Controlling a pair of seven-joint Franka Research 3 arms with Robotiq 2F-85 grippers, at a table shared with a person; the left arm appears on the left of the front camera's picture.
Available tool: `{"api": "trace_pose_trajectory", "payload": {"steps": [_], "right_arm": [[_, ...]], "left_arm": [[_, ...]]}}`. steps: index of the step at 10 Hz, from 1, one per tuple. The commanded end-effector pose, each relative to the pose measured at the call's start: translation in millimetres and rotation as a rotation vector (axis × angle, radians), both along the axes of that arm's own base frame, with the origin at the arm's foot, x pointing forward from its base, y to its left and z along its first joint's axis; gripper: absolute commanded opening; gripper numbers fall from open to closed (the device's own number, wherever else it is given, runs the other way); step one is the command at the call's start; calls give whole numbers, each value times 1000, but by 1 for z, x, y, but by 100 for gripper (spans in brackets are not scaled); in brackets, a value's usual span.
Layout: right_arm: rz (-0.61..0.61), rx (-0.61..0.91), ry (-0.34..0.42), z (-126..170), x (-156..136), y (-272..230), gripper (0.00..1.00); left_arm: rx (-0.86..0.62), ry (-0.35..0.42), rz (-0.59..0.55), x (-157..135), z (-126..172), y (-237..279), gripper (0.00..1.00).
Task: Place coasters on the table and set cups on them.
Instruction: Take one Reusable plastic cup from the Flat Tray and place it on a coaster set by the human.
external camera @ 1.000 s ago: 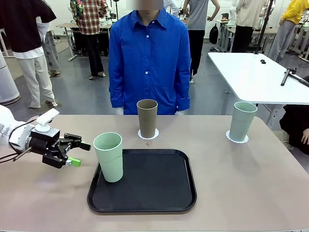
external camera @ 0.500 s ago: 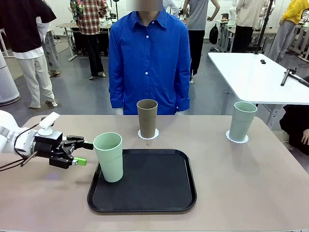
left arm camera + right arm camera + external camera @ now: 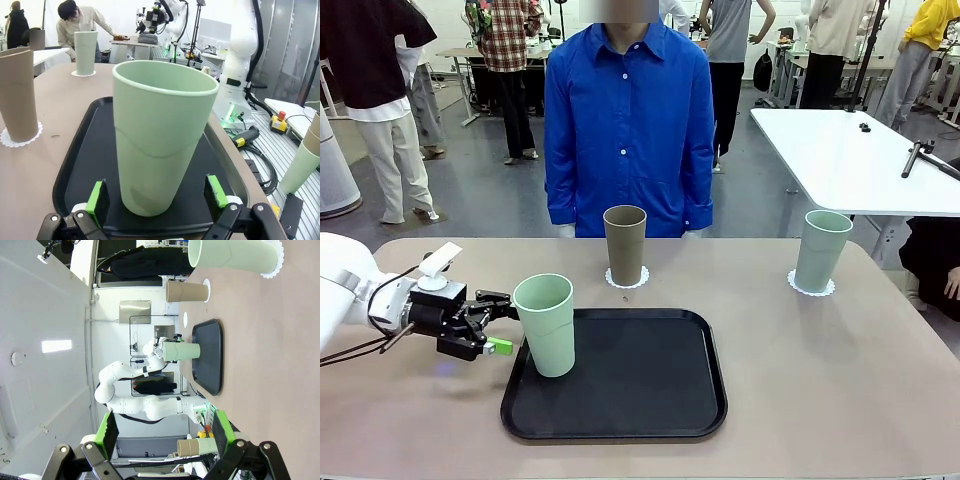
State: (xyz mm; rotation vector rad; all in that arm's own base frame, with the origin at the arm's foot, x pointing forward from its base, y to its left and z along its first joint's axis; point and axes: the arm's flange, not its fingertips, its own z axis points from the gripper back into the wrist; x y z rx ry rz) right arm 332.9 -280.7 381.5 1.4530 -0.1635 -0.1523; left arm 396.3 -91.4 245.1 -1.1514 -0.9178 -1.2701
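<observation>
While two cups already stand on coasters at the far side of the surface, the olive-brown cup on a coaster in front of the person and a mint cup on another coaster toward the right, the near mint cup is seen upright on the left edge of the black tray with no coaster under it. The left hand is held level just to the left of this cup, fingers pointed at its side. In the left wrist view the cup is framed between the green pads, which stand wide apart on either flank of its lower half without contact; nothing is gripped. The cup's long axis is vertical, across the fingers' line of reach, so a side grasp appears to be set up. The right hand is likewise spread fully and empty, well away from the tray, so the left arm is judged the nearer.
</observation>
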Motion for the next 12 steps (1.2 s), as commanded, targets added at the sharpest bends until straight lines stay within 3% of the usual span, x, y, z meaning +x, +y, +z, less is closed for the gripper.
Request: {"api": "trace_pose_trajectory", "payload": {"steps": [1, 12], "right_arm": [[-3, -5, -5, 1, 0, 0, 100], [-3, -5, -5, 1, 0, 0, 100]], "left_arm": [[-27, -69, -4, 0, -5, -9, 100], [-48, -66, -81, 3, -23, -56, 100]]}}
